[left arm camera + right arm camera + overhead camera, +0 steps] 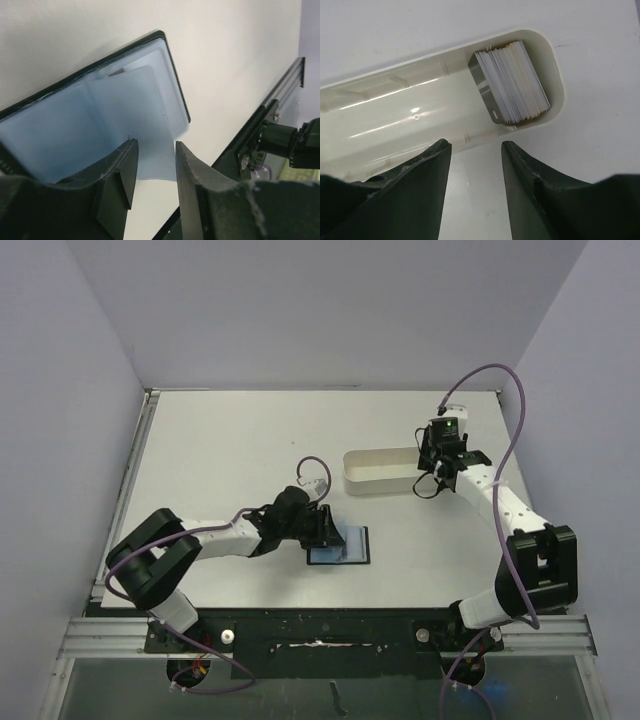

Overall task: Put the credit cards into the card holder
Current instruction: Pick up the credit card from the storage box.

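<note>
Black card holder (352,545) lies open on the counter (230,450), one pale bluish plastic page partly raised, the page's free edge showing under the left tool (156,150), whose jaws stand half parted and empty. Credit cards (512,82) stand stacked at one end of the white tray (556,65); the right tool (475,150) hovers at its near wall, jaws apart, empty.

Right side: my right gripper (475,146) hangs with jaws apart over the near wall of the white tray (395,110). The stack of credit cards (512,82) packs one end, tight against the end wall; the tray floor beside it is open.

Left side: my left gripper (155,147), jaws apart, straddles a raised plastic page of the card holder (45,135). Bare table (225,50) lies beyond.
</note>
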### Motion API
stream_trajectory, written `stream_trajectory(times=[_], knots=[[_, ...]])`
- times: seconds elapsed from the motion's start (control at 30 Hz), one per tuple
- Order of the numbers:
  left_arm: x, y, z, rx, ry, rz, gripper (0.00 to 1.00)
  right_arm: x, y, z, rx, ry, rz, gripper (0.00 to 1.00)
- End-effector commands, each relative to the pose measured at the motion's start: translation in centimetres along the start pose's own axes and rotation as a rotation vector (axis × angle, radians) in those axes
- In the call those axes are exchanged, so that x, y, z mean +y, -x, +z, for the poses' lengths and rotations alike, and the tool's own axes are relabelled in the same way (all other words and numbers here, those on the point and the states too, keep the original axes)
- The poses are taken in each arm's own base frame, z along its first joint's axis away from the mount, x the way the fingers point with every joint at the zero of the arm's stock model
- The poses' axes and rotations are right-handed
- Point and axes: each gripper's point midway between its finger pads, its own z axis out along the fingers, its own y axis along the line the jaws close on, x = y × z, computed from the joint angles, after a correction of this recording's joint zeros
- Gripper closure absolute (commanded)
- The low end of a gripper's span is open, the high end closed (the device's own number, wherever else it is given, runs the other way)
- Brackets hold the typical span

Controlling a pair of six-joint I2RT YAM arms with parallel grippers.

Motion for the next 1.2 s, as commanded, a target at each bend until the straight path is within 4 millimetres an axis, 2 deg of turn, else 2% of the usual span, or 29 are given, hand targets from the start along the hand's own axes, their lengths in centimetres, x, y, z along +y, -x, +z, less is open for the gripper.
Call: stream_trajectory(times=[0.0,0.1,0.23,0.37,0.47,0.83,1.0,1.03,1.17], knots=[[-1.1,3.8,-2.7,-0.131,0.095,0.062,0.67,-1.5,2.1,2.0,-0.024,-0.084,-0.094,0.54],[-0.4,4.7,-4.6,-0.193,0.169,0.055,0.68,-2.1,2.4,3.2,-0.021,-0.123,-0.126,0.54],[-0.8,5.2,-6.6,-0.253,0.167,0.049,0.68,-2.4,2.4,5.0,0.006,-0.167,-0.189,0.54],[-0.8,5.2,-7.5,-0.272,0.168,0.056,0.61,-2.7,1.8,6.5,0.036,-0.198,-0.231,0.54],[-0.7,5.1,-7.8,-0.276,0.164,0.059,0.57,-2.7,1.9,7.4,0.035,-0.209,-0.244,0.54],[-0.2,4.7,-8.0,-0.275,0.16,0.051,0.57,-3.7,1.3,9.7,0.066,-0.306,-0.316,0.55],[-0.4,4.8,-8.3,-0.283,0.156,0.05,0.57,-3.5,1.4,9.8,0.066,-0.294,-0.321,0.6],[0.4,4.2,-8.2,-0.271,0.171,0.045,0.57,-3.5,1.5,9.8,0.064,-0.294,-0.321,0.61],[0.6,3.9,-8.1,-0.265,0.175,0.043,0.57,-3.5,2.2,9.4,0.046,-0.297,-0.317,0.69]])
